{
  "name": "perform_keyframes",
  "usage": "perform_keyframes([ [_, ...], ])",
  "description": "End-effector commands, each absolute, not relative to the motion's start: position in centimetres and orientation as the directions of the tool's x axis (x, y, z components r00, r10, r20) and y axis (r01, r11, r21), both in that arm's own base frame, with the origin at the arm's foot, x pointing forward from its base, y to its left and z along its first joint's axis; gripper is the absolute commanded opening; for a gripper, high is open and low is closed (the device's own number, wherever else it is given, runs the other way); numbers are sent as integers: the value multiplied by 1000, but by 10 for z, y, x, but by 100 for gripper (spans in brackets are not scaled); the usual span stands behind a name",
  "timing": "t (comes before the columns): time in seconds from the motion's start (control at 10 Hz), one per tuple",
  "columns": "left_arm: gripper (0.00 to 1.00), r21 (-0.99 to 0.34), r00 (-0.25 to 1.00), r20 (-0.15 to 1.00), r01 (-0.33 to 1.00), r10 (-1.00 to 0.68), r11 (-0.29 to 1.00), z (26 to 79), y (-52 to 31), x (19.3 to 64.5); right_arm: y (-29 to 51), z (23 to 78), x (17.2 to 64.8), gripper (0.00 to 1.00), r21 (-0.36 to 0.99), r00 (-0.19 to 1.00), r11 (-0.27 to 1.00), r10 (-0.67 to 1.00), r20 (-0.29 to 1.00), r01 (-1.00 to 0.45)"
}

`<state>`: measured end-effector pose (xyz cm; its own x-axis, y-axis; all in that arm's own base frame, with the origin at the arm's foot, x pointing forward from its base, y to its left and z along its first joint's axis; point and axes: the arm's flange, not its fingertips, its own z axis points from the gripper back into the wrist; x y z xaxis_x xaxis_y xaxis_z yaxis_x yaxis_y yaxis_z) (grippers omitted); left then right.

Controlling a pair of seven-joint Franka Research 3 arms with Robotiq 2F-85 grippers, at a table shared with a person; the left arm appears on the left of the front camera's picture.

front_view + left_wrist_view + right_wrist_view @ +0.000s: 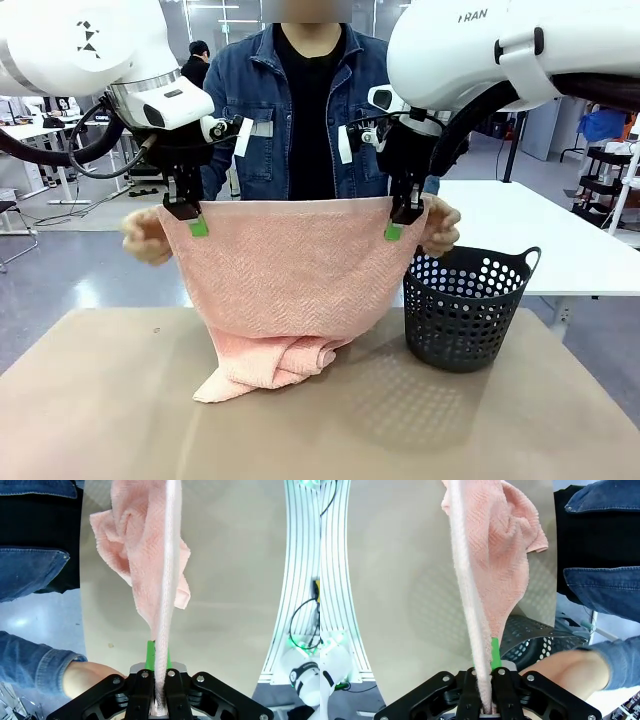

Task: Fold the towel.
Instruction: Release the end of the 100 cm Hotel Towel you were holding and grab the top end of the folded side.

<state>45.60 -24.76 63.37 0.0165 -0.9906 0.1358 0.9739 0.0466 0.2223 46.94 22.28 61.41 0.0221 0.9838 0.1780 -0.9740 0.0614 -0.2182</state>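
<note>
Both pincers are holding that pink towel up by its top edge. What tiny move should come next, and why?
Probably raise both together a little. The left pincer and right pincer are shut on the top corners of the towel, with the edge stretched between them. Its lower end lies crumpled on the table, and lifting would likely let it hang flat before folding.

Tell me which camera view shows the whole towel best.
The front view: the towel hangs spread between the left pincer and the right pincer, its lower end bunched on the table. Both wrist views look down along it, edge-on.
</note>
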Motion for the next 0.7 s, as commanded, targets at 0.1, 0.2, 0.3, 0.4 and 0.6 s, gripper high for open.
perform_keyframes([
  [0.1, 0, 225, 14, 131, 973, -991, 43, 634, -246, 457, 223, 616, 469, 0, -228, 19, 59, 984, 175, -972],
  [0.2, 0, 225, 14, 131, 973, -991, 43, 634, -246, 457, 223, 616, 469, 0, -228, 19, 59, 984, 175, -972],
  [0.3, 0, 225, 14, 131, 973, -991, 43, 634, -246, 457, 223, 616, 469, 0, -228, 19, 59, 984, 175, -972],
  [0.4, 0, 225, 14, 131, 973, -991, 43, 634, -246, 457, 223, 616, 469, 0, -228, 19, 59, 984, 175, -972],
  [0.6, 0, 225, 14, 131, 973, -991, 43, 634, -246, 457, 223, 616, 469, 0, -228, 19, 59, 984, 175, -972],
])
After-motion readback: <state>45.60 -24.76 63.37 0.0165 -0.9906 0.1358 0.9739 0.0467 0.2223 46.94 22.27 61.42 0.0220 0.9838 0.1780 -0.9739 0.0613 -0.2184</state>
